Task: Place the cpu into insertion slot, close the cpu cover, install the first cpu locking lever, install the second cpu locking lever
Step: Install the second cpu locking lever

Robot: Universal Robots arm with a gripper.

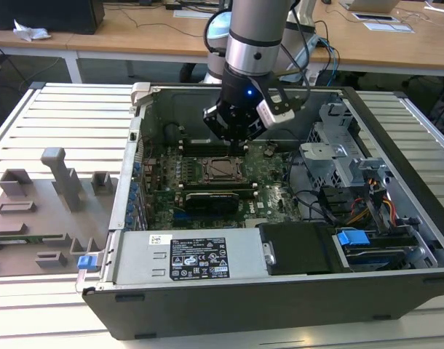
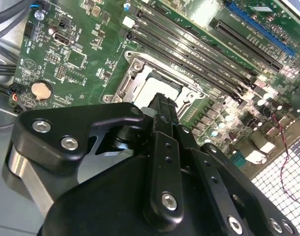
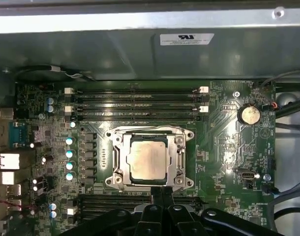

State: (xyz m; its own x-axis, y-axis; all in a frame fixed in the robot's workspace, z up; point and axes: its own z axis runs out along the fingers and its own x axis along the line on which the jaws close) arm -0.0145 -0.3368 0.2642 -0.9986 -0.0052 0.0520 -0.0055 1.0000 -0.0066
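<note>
In the exterior view, the arm's gripper [image 1: 235,137] is seen lowered into an open computer case [image 1: 397,138] that lies on its side on a slatted metal table [image 1: 69,116]. The gripper hangs above the green motherboard [image 1: 164,182], just beyond the far edge of the CPU socket [image 1: 223,169]. To the exterior view's left, a grey fixture plate [image 1: 33,211] with upright blocks rests on the table; at the near side of the case the power supply [image 1: 185,258] and a black drive bay [image 1: 298,247] are found.

In the first wrist view, the cpu [image 3: 148,158] is seen seated in the socket, its pale metal top facing up. The cpu cover [image 3: 150,133] lies flat around it — the silvery frame borders the chip on all sides. The black fingers [image 3: 162,196] are pressed together with no gap between them and nothing pinched; their tips sit at the socket's edge, beside the frame and clear of the chip. Memory slots [image 3: 135,103] run parallel on the socket's other side, and a coin cell battery [image 3: 249,115] is set near the board's corner.

In the second wrist view, the fingertips [image 2: 162,105] overlap the edge of the cpu [image 2: 157,88], and whether the frame is touched cannot be told. The state of the locking levers cannot be made out.
</note>
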